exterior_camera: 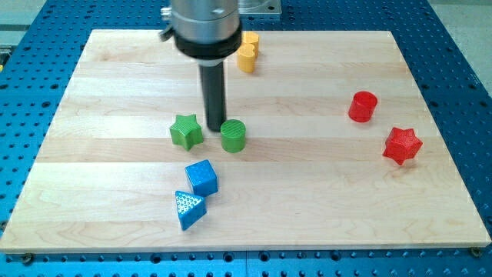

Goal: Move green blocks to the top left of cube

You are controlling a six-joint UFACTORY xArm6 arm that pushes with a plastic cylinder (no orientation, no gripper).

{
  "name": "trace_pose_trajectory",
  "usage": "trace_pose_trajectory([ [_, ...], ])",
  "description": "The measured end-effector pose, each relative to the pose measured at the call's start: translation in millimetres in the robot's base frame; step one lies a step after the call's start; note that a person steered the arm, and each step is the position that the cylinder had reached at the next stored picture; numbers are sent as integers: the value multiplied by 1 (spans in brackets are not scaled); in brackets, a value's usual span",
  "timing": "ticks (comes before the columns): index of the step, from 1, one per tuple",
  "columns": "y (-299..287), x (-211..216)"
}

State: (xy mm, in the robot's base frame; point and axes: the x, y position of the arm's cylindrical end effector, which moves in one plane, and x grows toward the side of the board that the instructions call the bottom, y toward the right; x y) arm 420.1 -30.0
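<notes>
A green star block (186, 131) and a green cylinder (233, 135) lie side by side near the board's middle. My tip (214, 126) is down between them, just above the gap, close to the cylinder's upper left side. A blue cube (201, 177) lies below the green star. A blue triangular block (188, 208) touches the cube's lower left.
A yellow block (247, 52) sits near the board's top edge, partly behind the arm's housing (202, 27). A red cylinder (363, 106) and a red star (402, 145) lie at the view's right. The wooden board (115, 77) sits on a blue perforated table.
</notes>
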Motion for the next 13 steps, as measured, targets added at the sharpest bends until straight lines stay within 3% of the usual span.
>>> trace_pose_trajectory([
  [1,7,-42],
  [2,-58,-25],
  [3,-75,58],
  [4,-74,110],
  [5,-64,79],
  [6,-14,22],
  [7,43,-5],
  [8,83,-4],
  [9,72,24],
  [11,31,16],
  [13,-1,53],
])
